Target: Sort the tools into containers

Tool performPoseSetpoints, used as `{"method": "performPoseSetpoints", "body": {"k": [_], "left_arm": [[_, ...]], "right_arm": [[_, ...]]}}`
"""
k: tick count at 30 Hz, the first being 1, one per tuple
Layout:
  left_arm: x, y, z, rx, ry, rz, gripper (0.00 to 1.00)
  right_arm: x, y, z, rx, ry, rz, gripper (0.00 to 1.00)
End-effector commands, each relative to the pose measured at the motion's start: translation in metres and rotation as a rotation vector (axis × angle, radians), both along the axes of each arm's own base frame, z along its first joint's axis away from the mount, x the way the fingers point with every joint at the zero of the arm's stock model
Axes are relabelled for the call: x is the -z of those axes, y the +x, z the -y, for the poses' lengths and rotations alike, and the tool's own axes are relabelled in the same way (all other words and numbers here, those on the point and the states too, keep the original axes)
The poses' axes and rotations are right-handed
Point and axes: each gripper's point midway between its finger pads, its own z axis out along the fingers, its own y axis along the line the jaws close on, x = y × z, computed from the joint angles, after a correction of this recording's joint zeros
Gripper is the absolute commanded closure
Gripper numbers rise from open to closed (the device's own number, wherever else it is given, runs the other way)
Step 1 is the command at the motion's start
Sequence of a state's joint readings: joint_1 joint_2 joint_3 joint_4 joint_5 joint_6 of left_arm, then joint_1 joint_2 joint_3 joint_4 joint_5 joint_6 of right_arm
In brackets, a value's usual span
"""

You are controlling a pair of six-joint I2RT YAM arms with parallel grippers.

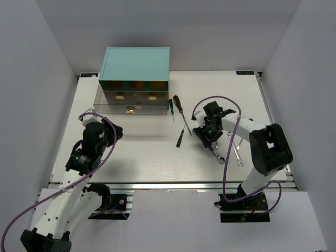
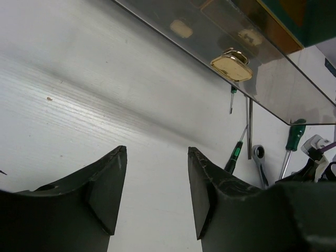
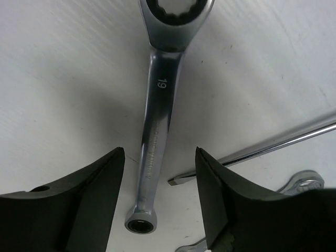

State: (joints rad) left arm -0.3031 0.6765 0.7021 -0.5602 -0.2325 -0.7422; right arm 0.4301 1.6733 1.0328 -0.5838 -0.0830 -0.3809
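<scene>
No tool visible in drawer [image 2: 210, 42] yet; screwdrivers [image 1: 178, 105] and wrenches [image 1: 235, 149] lie right of cabinet [image 1: 135, 63]. There right gripper [image 3: 158, 168] straddles a wrench [image 3: 157, 105], jaws apart, not gripping. Before cabinet, left gripper [image 2: 156, 157] parted, empty.

Robotics lab: white booth walls [image 1: 37, 79] enclose a metal-framed table [image 1: 147, 157]

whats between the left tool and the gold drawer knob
Only bare white table. In the left wrist view, nothing lies on the stretch from the left tool up to the gold knob.
</scene>
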Motion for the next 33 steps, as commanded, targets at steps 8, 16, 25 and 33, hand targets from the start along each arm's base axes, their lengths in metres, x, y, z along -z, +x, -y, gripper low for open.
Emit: {"method": "performPoseSetpoints", "body": {"k": [8,16,25,33], "left_arm": [[-0.008,-0.002,-0.008,-0.036,0.012,0.02,0.39],[-0.009,-0.002,-0.011,-0.051,0.02,0.019,0.39],[-0.005,0.0,-0.009,-0.044,0.017,0.016,0.36],[0.0,0.005,-0.004,-0.022,0.015,0.008,0.35]], "right_arm": [[0.027,-0.019,0.014,0.03,-0.091,-0.085,0.48],[0.032,-0.018,0.011,0.048,-0.086,-0.106,0.51],[-0.052,0.016,-0.046,0.011,0.237,0.055,0.22],[-0.099,0.081,-0.069,0.233,0.46,0.176,0.3]]}}
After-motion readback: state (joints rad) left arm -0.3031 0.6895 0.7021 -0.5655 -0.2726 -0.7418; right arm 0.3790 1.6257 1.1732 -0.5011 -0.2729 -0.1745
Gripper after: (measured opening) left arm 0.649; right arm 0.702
